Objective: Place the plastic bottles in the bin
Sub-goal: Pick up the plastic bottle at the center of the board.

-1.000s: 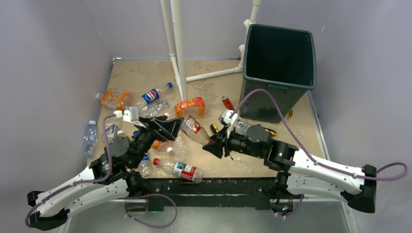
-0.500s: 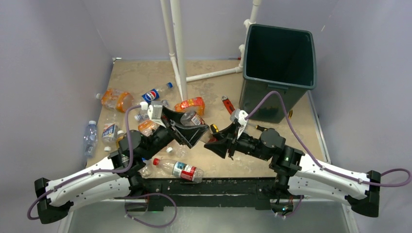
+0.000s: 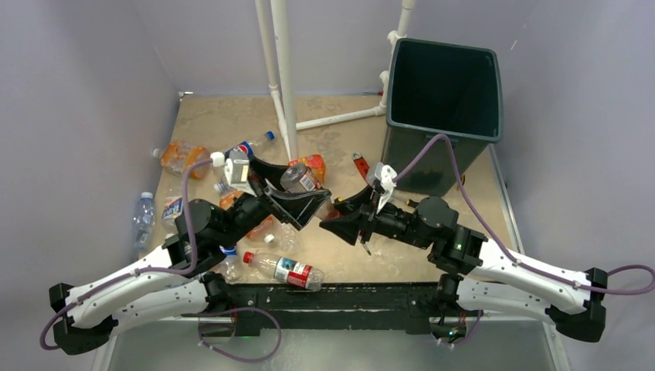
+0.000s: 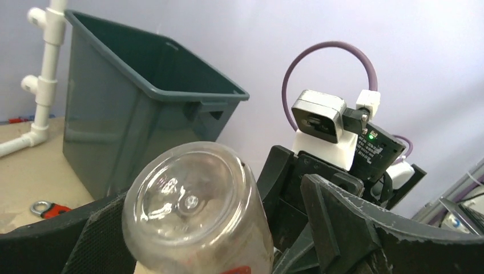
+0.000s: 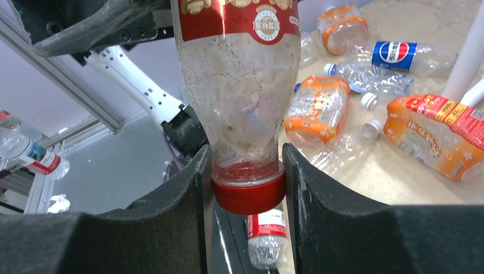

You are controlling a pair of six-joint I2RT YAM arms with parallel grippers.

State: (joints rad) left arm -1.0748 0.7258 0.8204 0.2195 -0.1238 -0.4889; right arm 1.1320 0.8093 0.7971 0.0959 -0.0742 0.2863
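bottle handover, held off the bench
top: left end effector and right end effector have pushed farther in with the red-labelled bottle between them, well apart from the bin. left wrist: left one spread around its base. right wrist: right one pinching its cap, so it looks ready to carry over.

Glossy clear plastic bottle, smooth red cap, matt green plastic bin

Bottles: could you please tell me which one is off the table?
The red-capped bottle: fingers of the right gripper clamp its cap; the others lie on the table.
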